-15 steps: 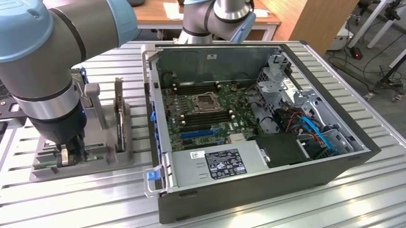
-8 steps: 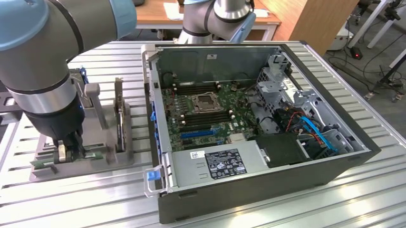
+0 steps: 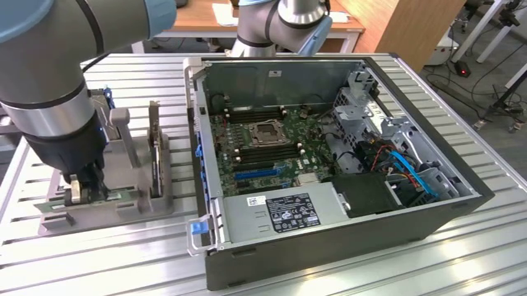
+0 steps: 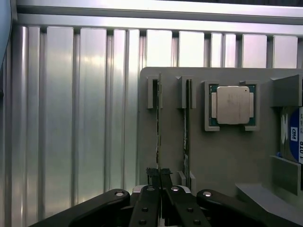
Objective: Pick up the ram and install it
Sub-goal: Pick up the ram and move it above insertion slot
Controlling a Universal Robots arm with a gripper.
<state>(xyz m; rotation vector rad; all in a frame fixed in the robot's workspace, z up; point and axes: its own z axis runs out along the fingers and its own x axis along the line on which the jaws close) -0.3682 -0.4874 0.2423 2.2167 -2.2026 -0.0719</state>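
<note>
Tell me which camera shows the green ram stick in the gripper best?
The wrist view: the ram is edge-on, lifted out of its grey holder slot, length showing, with the gripper shut on it. The exterior view gives a greenish strip beside the gripper, partly behind the arm.

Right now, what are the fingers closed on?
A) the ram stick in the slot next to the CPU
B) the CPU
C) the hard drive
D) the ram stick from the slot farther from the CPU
D: in the wrist view the fingers are shut on the ram lifted out of the slot farther from the CPU, and the second stick stands untouched beside it.
</note>
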